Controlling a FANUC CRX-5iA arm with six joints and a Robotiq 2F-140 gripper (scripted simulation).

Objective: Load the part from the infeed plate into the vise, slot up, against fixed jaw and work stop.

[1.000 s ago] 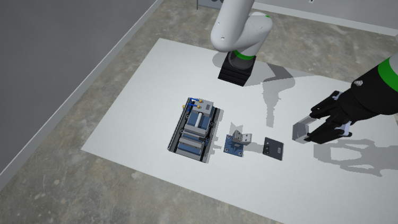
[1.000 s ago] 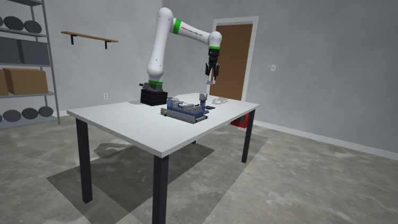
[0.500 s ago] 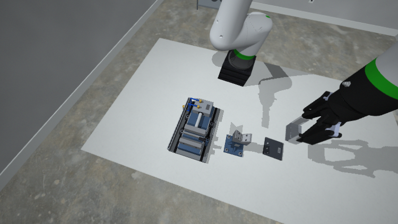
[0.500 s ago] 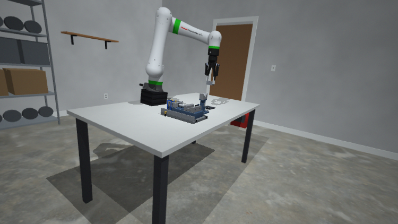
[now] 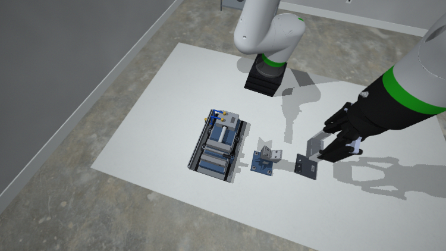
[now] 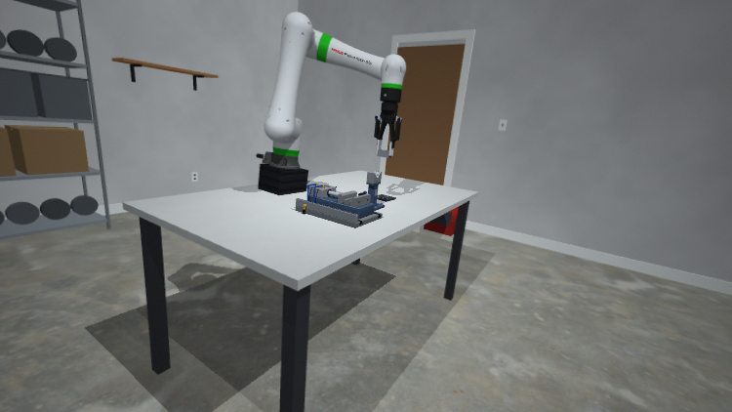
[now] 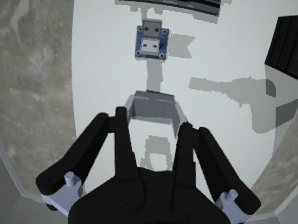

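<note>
while the black two-finger gripper (image 5: 322, 149) hangs high in the air over the right part of the white table top (image 5: 174, 93), its fingers are closed on the grey rectangular metal part (image 5: 313, 146), pinching it from two opposite sides. the part hangs from the fingertips, clear of everything below. in the wrist view the part (image 7: 154, 106) sits between the two inner fingers, with its pale top face showing and the table well beneath it. in the exterior view the gripper (image 6: 386, 145) points straight down, and the part (image 6: 385, 148) shows as a small pale piece at its tip, well above the table. which way the milled slot faces cannot be told.

below the gripper, in the top view, the dark flat square infeed plate (image 5: 307, 166) lies on the table with nothing on it; the held part overlaps its upper edge in that view only. beside the plate, toward the vise, stands the grey v-block on a blue square base (image 5: 264, 160). farther on lies the blue and grey open vise on its long dark base (image 5: 218, 145), with a grey air cylinder block and white rod (image 5: 223, 134) at its far end. the two jaws stand apart.

behind these, the white arm with green rings (image 6: 286, 92) rises from a black pedestal (image 5: 249, 85) at the far edge of the table. a grey metal shelf rack (image 6: 92, 102) with a cardboard box stands at the left wall, and a brown door (image 6: 429, 112) is behind the arm.
</note>
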